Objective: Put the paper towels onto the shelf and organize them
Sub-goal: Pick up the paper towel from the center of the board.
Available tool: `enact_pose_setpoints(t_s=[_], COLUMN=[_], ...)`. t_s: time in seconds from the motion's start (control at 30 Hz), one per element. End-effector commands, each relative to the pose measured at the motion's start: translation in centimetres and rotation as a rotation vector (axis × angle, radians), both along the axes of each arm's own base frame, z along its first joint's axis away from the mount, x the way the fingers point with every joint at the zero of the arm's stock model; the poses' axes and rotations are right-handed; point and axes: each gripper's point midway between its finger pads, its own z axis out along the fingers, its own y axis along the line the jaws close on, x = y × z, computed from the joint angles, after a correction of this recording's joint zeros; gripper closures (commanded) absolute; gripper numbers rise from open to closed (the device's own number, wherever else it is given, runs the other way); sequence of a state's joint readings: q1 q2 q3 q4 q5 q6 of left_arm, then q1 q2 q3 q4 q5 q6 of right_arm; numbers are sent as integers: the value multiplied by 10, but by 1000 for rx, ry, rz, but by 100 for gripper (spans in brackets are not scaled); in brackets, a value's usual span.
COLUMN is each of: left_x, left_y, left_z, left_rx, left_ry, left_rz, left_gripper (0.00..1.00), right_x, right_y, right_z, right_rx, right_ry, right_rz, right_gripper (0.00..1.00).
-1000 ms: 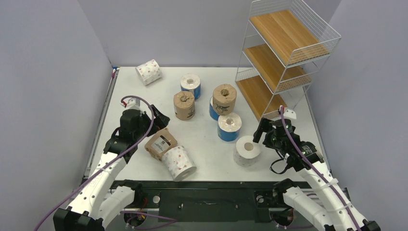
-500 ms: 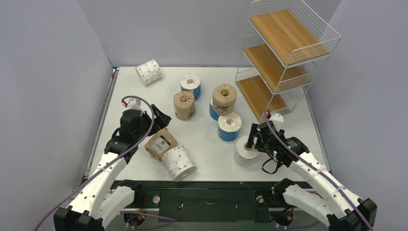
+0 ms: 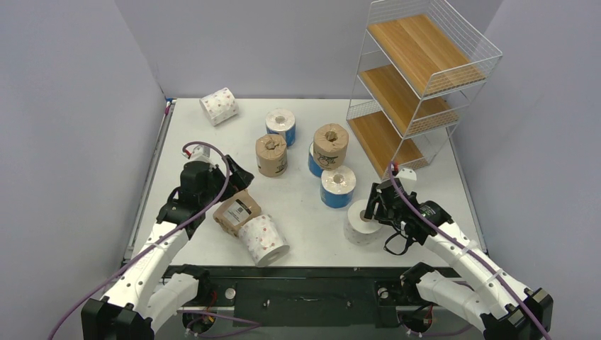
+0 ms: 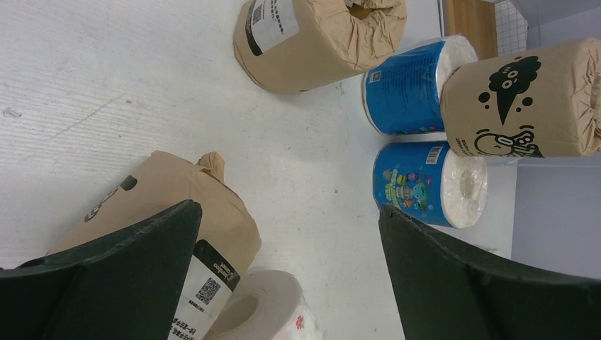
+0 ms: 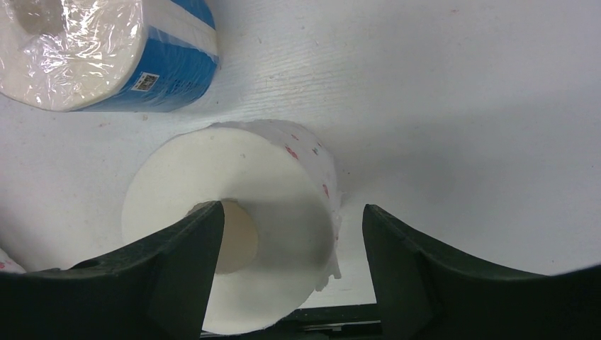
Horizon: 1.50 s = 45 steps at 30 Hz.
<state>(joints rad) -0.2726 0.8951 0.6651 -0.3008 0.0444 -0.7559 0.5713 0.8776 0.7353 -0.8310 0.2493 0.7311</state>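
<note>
The white wire shelf (image 3: 418, 78) with bare wooden boards stands at the back right. Rolls stand or lie on the table: three white dotted (image 3: 218, 106), two blue (image 3: 281, 126) (image 3: 337, 186), two brown (image 3: 271, 154), and one brown (image 3: 330, 145) on a blue roll. My right gripper (image 3: 370, 209) is open over an upright white dotted roll (image 3: 363, 222). In the right wrist view (image 5: 294, 212) one finger is over the core and the other outside the roll (image 5: 234, 219). My left gripper (image 3: 237, 173) is open beside a lying brown roll (image 3: 237, 210) (image 4: 170, 205).
A white dotted roll (image 3: 263, 239) lies by the near table edge against the brown one. It shows low in the left wrist view (image 4: 262, 312). A blue roll (image 5: 106, 53) stands just beyond the right gripper. Grey walls close in both sides.
My right gripper has moved left and down over the upright white dotted roll, then held there. My left gripper has shifted only slightly.
</note>
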Motion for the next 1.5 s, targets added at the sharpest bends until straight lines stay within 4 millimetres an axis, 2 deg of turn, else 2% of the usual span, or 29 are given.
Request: enact_pose_setpoints(t_s=[0.0,0.4,0.7,0.9,1.0,1.3,1.47], left_x=[7,6,3,3,3,6,7], left_y=[-8,-10,-10,-9,-10,-11,-11], left_z=[21,19,17,15,16,26,30], left_rx=[-37,-47,-50,-52,-53,-60,-61], left_ry=[-62,-56,-54,-51,-52,-71,-78], left_rz=[-22,-30,-32,-29,-29,-30,-31], left_gripper=[4,4,4,4,4,4,4], right_x=[-1,-9,-9,-9,-8,-8,-8], right_y=[3,8,9,11,11,6,11], right_z=[-2,-8,-14,-15,-8,19,43], right_rx=[-1,-9,-16,-7,3,-12,11], right_ry=[3,36,50,50,33,-8,-44], right_rz=[4,32,32,30,32,44,82], right_gripper=[33,34,45,58,64,70,72])
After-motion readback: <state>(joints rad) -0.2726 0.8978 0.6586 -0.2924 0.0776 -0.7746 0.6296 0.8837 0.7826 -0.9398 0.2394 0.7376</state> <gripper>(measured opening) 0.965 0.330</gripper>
